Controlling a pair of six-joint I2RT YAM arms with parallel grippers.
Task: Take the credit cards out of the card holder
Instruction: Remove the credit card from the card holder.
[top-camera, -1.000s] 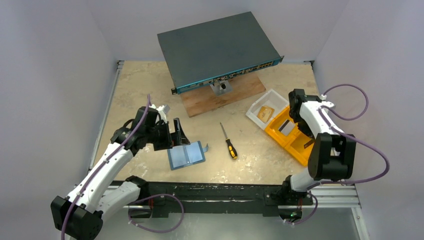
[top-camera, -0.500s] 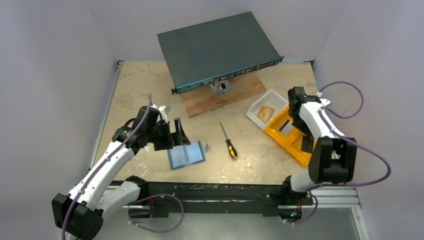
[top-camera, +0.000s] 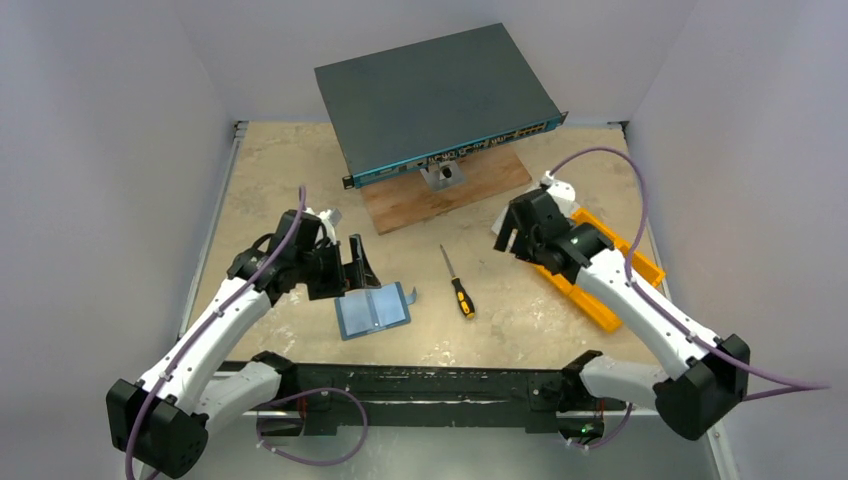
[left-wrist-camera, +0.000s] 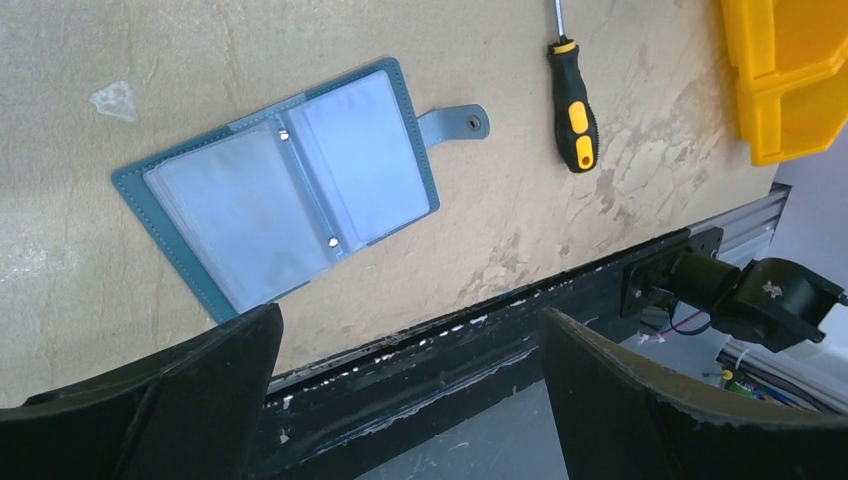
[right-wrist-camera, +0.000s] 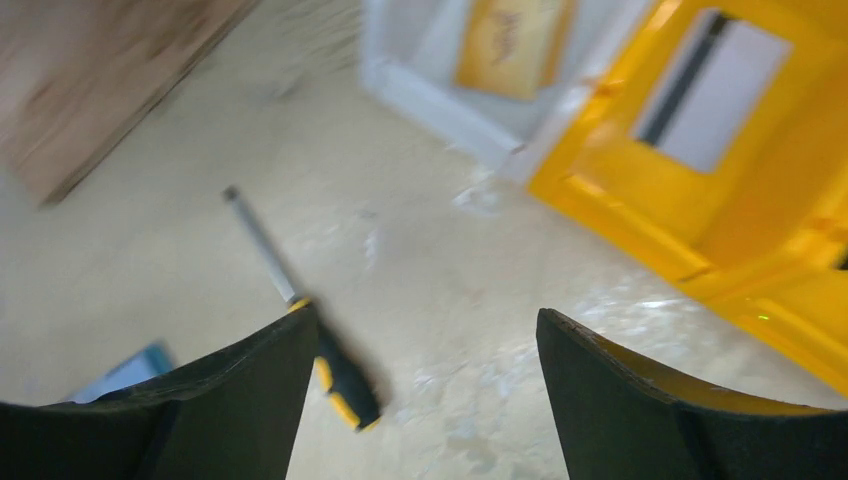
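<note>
Your small flat teal-blue folding card holder (top-camera: 373, 311) lies spread open on the beige worktop (top-camera: 270, 170), pale plastic sleeves facing up and its snap tab pointing toward the centre. Its long axis runs roughly side to side, a little skewed. The left gripper (top-camera: 358, 268) hangs just beside its far-left corner with the jaws wide apart and nothing between them. It is plainly the nearer one, but the next reach looks like the right gripper's job. The right gripper (top-camera: 510, 232) is also parted and empty. It is moving fast over the bare worktop left of the yellow plastic bin (top-camera: 590, 295), with the black-and-yellow-handled screwdriver (top-camera: 458, 283) between it and the card holder. You can't tell from here whether a card remains in the sleeves — they look pale and blank.
</note>
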